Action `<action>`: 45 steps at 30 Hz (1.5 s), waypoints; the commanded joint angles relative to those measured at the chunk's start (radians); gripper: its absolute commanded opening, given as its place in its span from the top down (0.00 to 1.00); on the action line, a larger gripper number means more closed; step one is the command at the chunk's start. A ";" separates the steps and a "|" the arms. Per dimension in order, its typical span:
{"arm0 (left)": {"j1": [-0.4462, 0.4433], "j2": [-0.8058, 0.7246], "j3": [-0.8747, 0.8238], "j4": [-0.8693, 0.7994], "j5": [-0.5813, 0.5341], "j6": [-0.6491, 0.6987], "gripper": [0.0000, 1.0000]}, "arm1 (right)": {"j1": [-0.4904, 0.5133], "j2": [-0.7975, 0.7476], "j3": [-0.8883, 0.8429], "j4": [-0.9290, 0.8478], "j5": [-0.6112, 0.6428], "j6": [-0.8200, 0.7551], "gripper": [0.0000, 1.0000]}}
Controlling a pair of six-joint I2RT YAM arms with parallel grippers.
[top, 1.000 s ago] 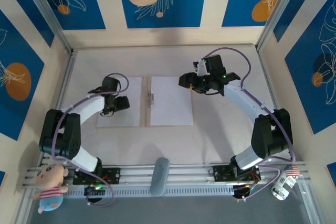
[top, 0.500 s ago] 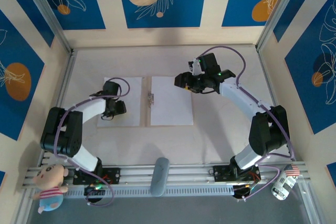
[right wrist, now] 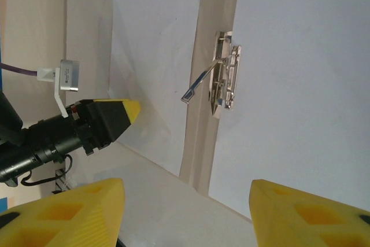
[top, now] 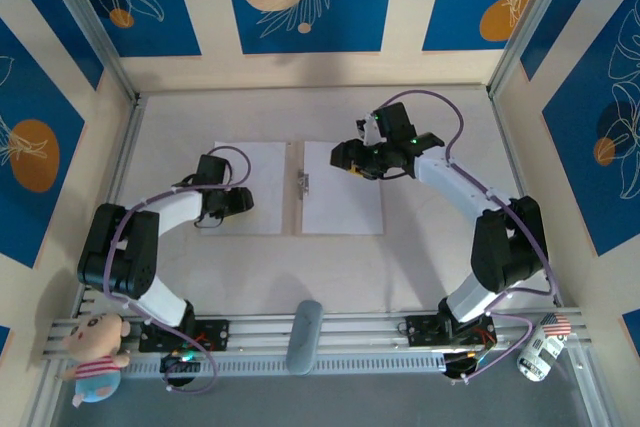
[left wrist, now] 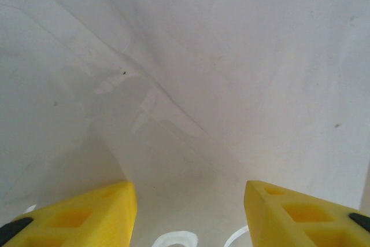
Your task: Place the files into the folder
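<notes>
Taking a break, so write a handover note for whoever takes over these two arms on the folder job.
Left gripper: open, low over the left sheet, holding nothing.
Right gripper: open, above the right sheet near the metal clip, holding nothing.
The folder lies open and flat, one white sheet on each panel.
Done: both sheets rest on the folder.
Left, probably: gather them on one side and close it.
</notes>
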 commanded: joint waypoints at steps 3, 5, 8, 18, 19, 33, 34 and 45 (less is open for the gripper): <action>-0.068 0.032 -0.026 0.034 0.099 -0.132 0.46 | 0.031 0.028 0.038 -0.019 0.020 0.007 0.40; -0.093 0.040 -0.011 0.033 0.103 -0.164 0.44 | 0.049 0.048 0.055 -0.032 0.054 0.006 0.41; -0.105 0.056 0.000 0.046 0.102 -0.174 0.43 | 0.088 0.092 0.105 -0.071 0.121 -0.005 0.41; -0.100 0.058 0.069 -0.033 0.099 -0.115 0.43 | 0.230 0.296 0.356 -0.304 0.491 -0.037 0.44; -0.098 0.052 0.076 -0.047 0.095 -0.106 0.41 | 0.235 0.318 0.380 -0.318 0.501 -0.035 0.45; -0.089 0.059 0.120 -0.137 0.089 -0.080 0.30 | 0.254 0.461 0.498 -0.358 0.502 -0.001 0.57; -0.089 0.062 0.121 -0.140 0.090 -0.079 0.30 | 0.255 0.463 0.499 -0.358 0.500 0.000 0.58; -0.085 0.086 0.141 -0.158 0.093 -0.079 0.31 | 0.253 0.496 0.527 -0.375 0.491 0.000 0.72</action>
